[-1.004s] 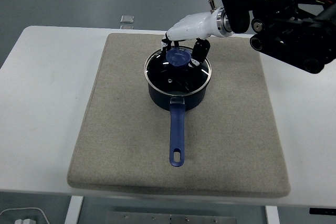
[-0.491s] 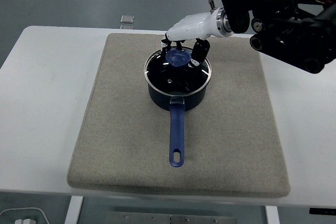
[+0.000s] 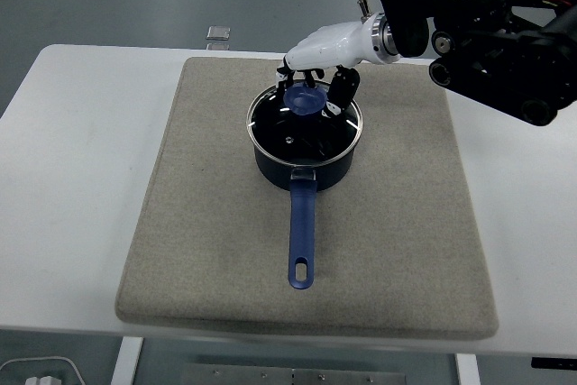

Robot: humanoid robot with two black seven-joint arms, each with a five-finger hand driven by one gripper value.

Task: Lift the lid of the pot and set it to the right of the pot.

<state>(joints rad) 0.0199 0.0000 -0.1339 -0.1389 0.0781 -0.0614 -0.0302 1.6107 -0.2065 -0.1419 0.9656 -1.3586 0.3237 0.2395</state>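
Lettering or brand marks cannot be made out on any item. Right hand (image 3: 315, 65) has its fingers (image 3: 341, 89) curled around the blue knob (image 3: 304, 100) of the glass lid (image 3: 306, 125), which sits on the dark pot (image 3: 306, 164) directly below the fingers. Against the earlier frame, the pot's blue handle (image 3: 301, 236) has swung slightly leftward on the grey mat (image 3: 180, 223); the grasp is unchanged.

Bare mat (image 3: 406, 214) right of pot (image 3: 305, 155), handle (image 3: 302, 236) jutting toward near edge
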